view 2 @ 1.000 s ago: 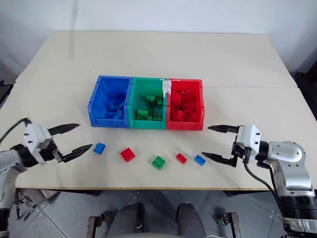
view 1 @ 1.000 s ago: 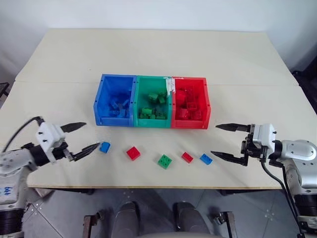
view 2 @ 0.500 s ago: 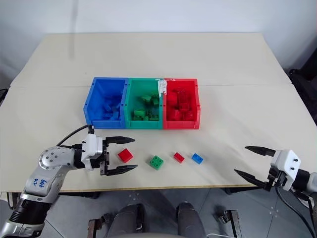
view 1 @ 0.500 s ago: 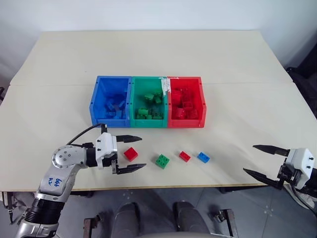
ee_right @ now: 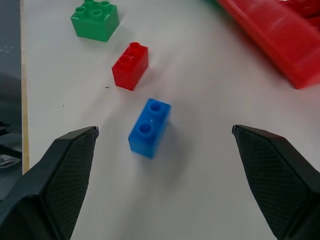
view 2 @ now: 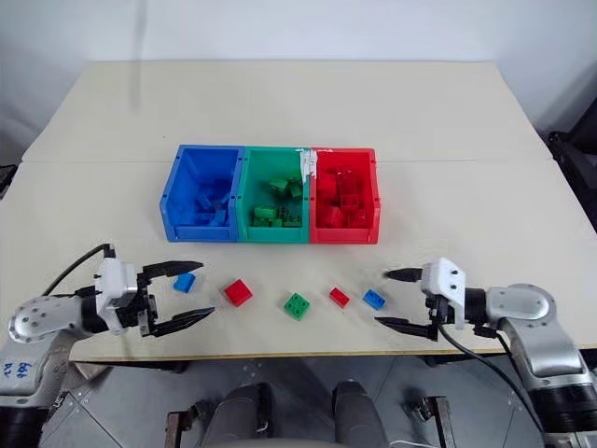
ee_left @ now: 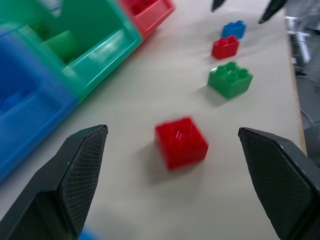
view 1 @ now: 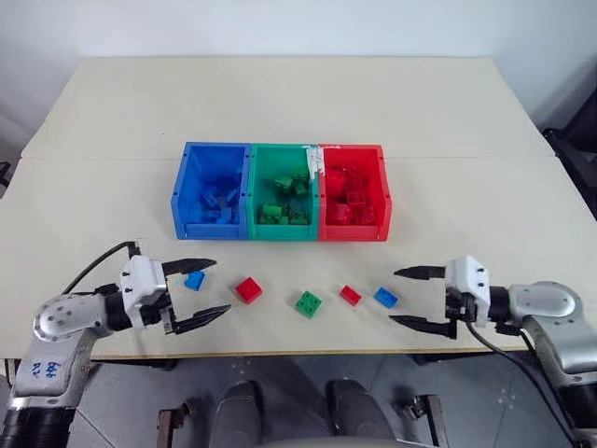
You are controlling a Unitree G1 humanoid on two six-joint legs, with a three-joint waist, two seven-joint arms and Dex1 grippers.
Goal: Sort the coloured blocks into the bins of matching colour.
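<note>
Three open-topped bins stand joined in a row on the counter: blue bin (view 1: 213, 191), green bin (view 1: 284, 192), red bin (view 1: 354, 192), each holding a heap of blocks of its own colour. In front of them, five studded blocks lie apart in a loose line near the counter's front edge: a small blue block (view 1: 195, 280), a red block (view 1: 248, 289), a green block (view 1: 310, 303), a small red block (view 1: 350, 295), and a small blue block (view 1: 385, 298).
</note>
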